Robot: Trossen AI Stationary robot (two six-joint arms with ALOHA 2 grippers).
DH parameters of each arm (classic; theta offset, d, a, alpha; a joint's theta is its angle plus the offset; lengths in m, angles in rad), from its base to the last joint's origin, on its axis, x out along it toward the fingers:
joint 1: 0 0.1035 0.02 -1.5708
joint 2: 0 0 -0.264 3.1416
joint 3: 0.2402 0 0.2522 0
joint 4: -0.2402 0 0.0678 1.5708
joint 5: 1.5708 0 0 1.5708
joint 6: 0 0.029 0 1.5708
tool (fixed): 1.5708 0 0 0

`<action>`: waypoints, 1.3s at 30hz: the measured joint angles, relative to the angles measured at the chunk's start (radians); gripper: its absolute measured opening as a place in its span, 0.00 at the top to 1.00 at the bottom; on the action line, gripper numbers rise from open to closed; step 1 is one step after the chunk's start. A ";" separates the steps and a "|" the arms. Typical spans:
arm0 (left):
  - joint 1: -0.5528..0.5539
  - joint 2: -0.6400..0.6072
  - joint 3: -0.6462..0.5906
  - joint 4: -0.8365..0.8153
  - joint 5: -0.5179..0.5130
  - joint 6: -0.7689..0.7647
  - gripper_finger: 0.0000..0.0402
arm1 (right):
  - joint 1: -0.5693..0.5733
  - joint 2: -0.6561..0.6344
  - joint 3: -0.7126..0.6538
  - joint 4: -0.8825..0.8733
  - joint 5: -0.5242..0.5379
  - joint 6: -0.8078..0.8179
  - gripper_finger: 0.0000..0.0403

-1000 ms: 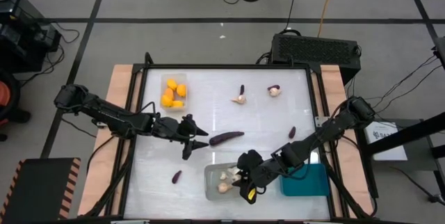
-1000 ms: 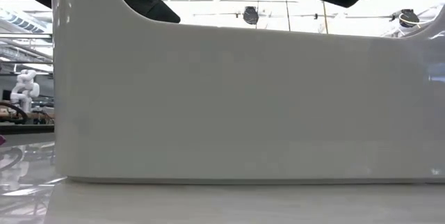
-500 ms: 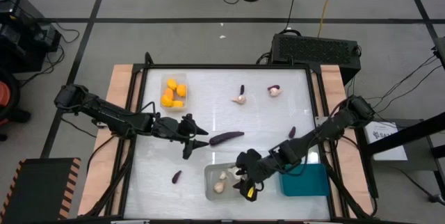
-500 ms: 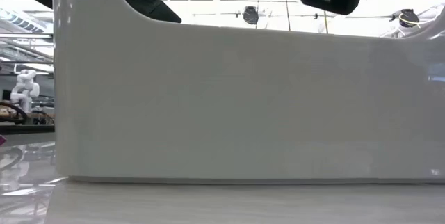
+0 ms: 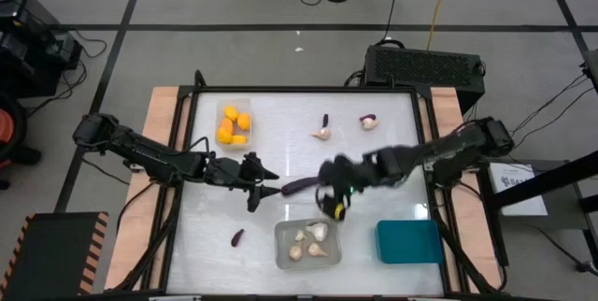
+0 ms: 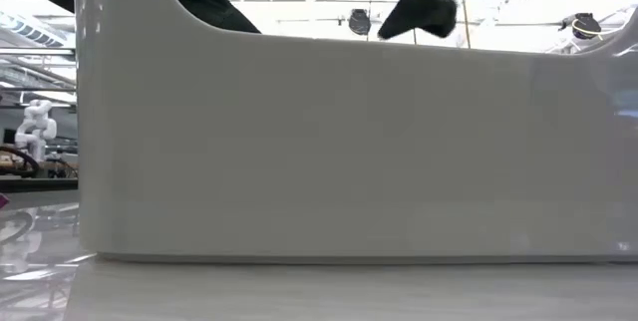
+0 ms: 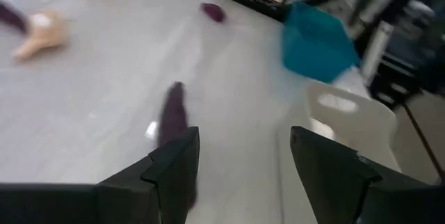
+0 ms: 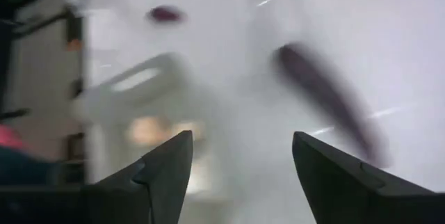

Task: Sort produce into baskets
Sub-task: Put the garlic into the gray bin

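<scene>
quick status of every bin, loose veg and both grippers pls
Clear rectangular bin: upright, holds orange-yellow rounded pieces.
Grey translucent bin: upright, holds pale cream garlic bulbs.
Solid teal bin: upright, nothing visible inside.
Long dark purple eggplant: lying loose mid-table.
Small purple eggplant: loose, beside grey bin.
Left gripper: open, empty.
Right gripper: open, empty.

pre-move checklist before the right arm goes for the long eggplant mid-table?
1. Right gripper open and empty: ok.
2. Long eggplant free on the table, unheld: ok.
3. Left gripper clear of it: not ok, open beside its end.
4. Grey bin holds only garlic bulbs: ok.
5. Teal bin unobstructed: ok.
6. Right gripper's height above the table: well clear of it.
</scene>
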 joint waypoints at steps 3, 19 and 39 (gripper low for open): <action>0.000 0.007 0.000 -0.004 -0.080 -0.070 0.42 | -0.098 -0.024 0.000 -0.029 0.049 -0.162 0.42; 0.000 0.141 0.000 0.010 -0.298 -0.673 0.42 | -0.585 0.107 0.000 -0.054 -0.064 -0.610 0.27; 0.000 0.165 0.000 0.211 -0.371 -0.861 0.42 | -0.630 0.416 -0.001 0.048 -0.061 -0.817 0.13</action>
